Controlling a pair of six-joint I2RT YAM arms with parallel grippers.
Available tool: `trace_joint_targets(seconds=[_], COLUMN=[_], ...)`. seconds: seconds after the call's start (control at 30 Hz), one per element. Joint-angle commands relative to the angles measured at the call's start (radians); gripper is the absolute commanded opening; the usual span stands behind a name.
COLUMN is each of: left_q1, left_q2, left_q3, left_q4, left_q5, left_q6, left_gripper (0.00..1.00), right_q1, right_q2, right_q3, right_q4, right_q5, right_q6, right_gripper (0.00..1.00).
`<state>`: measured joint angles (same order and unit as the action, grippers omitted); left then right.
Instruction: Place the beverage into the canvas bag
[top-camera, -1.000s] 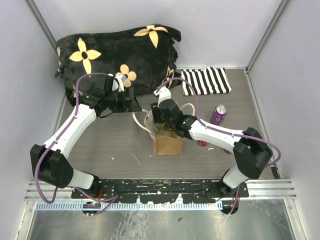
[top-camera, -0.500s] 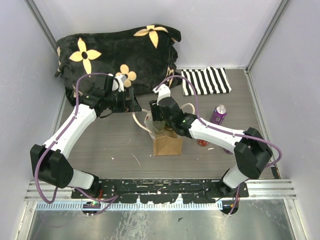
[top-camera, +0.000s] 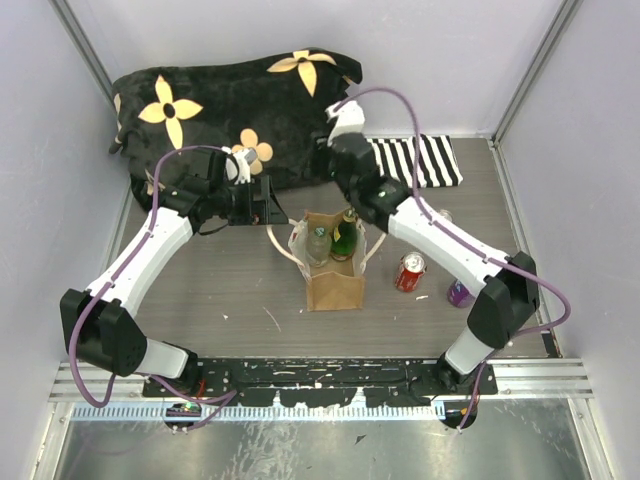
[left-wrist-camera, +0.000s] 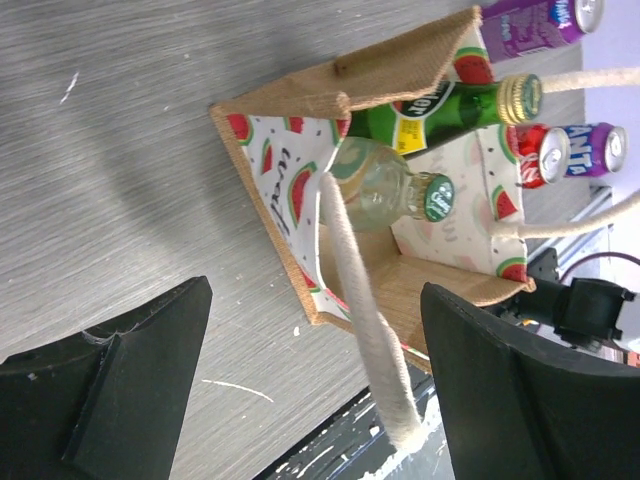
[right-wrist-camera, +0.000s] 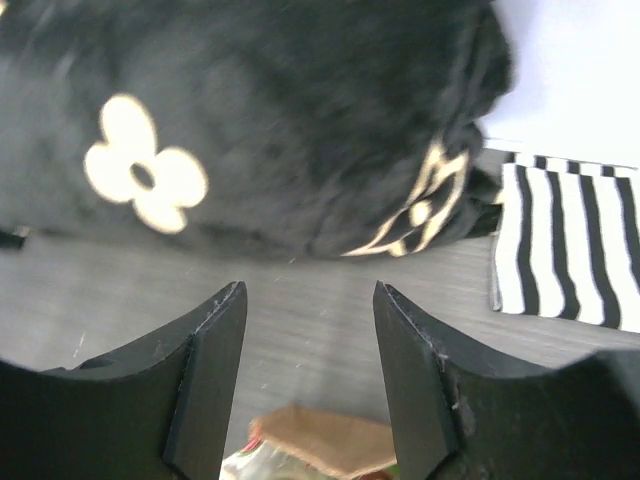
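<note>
Top view. Canvas bag (top-camera: 335, 285) upright at mid-counter (top-camera: 220, 285), mouth open. Green bottle (top-camera: 346, 238) and clear bottle (top-camera: 318, 244) stand inside it, side by side, necks up. Red can (top-camera: 410, 271) is on the counter just right of the bag. Purple can (top-camera: 459, 293) is farther right, partly behind the right arm. Black flowered cushion (top-camera: 230, 110) at the back left, striped cloth (top-camera: 425, 162) at the back right. Left gripper (top-camera: 268, 203) sits left of and behind the bag, not touching it.

Left wrist view. Fingers well apart, nothing clamped. The bag's watermelon-print lining shows, with both bottles inside. A cream rope handle (left-wrist-camera: 360, 300) crosses the gap between the fingers unpinched.

Right wrist view. Right gripper (right-wrist-camera: 310, 287) is spread and empty, facing the cushion, with the bag's rim at the bottom edge.
</note>
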<state>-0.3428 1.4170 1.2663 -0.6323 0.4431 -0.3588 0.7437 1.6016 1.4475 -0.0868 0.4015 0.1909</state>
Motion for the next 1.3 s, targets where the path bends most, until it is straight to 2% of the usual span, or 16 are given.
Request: trace_joint_targets(seconds=[0.0, 0.13, 0.27, 0.47, 0.7, 0.97, 1.27], left_q1=[0.002, -0.007, -0.010, -0.010, -0.010, -0.010, -0.010], left_q2=[-0.007, -0.017, -0.020, -0.004, 0.007, -0.001, -0.004], left_q3=[0.040, 0.031, 0.017, 0.010, 0.016, 0.002, -0.006], left_q4=[0.042, 0.054, 0.064, 0.066, 0.066, 0.067, 0.065], left_q5=[0.127, 0.189, 0.189, 0.180, 0.180, 0.172, 0.163], left_q6=[0.021, 0.019, 0.017, 0.014, 0.010, 0.012, 0.015], left_gripper=[0.93, 0.92, 0.92, 0.92, 0.92, 0.92, 0.92], right_q1=[-0.141, -0.272, -0.395, -0.538, -0.624, -0.664, -0.715], right_q2=[0.033, 0.042, 0.043, 0.035, 0.050, 0.068, 0.081], right_q3=[0.146, 0.174, 0.169, 0.119, 0.095, 0.059, 0.020], right_q4=[-0.208, -0.392, -0.582, -0.717, -0.797, -0.794, -0.809], right_q5=[0.006, -0.037, -0.079, -0.115, -0.145, -0.175, -0.210], right_q6=[0.075, 0.111, 0.121, 0.113, 0.078, 0.058, 0.037], right_gripper=[0.60, 0.61, 0.63, 0.66, 0.69, 0.75, 0.77])
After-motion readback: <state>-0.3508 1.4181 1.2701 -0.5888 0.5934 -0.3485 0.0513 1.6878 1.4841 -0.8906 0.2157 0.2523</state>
